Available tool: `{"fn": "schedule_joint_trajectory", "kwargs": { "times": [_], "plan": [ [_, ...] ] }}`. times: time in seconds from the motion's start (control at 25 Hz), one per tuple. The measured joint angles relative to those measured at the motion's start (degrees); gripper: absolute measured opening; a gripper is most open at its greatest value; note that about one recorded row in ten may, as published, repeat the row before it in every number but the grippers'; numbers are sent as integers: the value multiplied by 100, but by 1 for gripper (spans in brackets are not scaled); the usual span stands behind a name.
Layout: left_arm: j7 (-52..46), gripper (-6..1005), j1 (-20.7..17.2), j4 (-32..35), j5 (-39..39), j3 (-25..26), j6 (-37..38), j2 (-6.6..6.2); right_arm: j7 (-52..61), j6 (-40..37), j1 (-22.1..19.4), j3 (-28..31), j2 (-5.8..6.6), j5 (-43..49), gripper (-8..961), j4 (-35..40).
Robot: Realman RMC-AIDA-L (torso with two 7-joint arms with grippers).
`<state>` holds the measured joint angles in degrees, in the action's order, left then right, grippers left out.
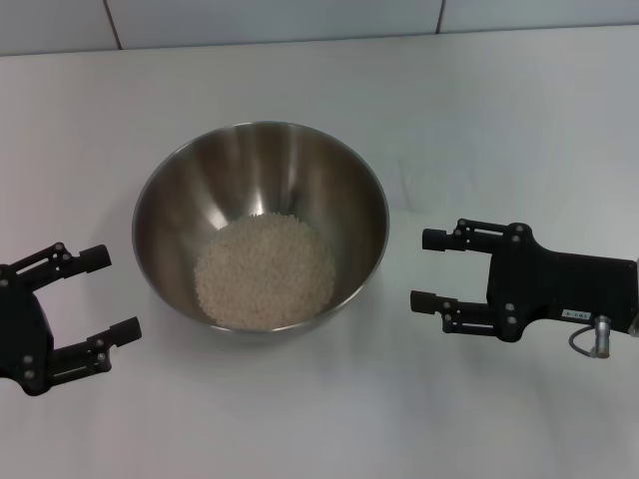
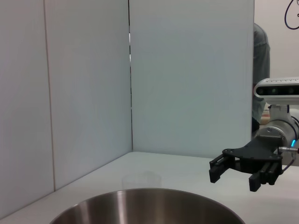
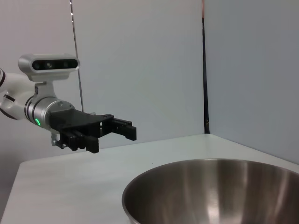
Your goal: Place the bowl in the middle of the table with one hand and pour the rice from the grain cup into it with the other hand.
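The steel bowl (image 1: 250,165) stands in the middle of the white table (image 1: 300,429) with a heap of white rice (image 1: 265,271) in its bottom. The bowl's rim also shows in the left wrist view (image 2: 149,205) and the right wrist view (image 3: 210,186). The grain cup (image 1: 421,183) stands upright on the table to the bowl's right and a little farther back. It looks clear and empty, and shows faintly in the left wrist view (image 2: 141,179). My left gripper (image 1: 112,293) is open and empty left of the bowl. My right gripper (image 1: 424,269) is open and empty right of the bowl, nearer than the cup.
White panel walls (image 2: 187,74) close the table at the back and sides. The right gripper (image 2: 233,177) shows across the bowl in the left wrist view, and the left gripper (image 3: 124,130) in the right wrist view.
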<state>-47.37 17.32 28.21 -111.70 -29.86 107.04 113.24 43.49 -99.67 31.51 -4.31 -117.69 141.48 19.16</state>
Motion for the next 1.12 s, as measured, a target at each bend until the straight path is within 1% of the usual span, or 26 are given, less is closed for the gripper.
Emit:
{"fn": "schedule_joint_trajectory", "kwargs": {
  "times": [1.12],
  "plan": [
    [0, 795, 17, 9, 0, -11, 11, 5, 2, 1, 4, 0, -3, 2, 709, -8]
  ]
}}
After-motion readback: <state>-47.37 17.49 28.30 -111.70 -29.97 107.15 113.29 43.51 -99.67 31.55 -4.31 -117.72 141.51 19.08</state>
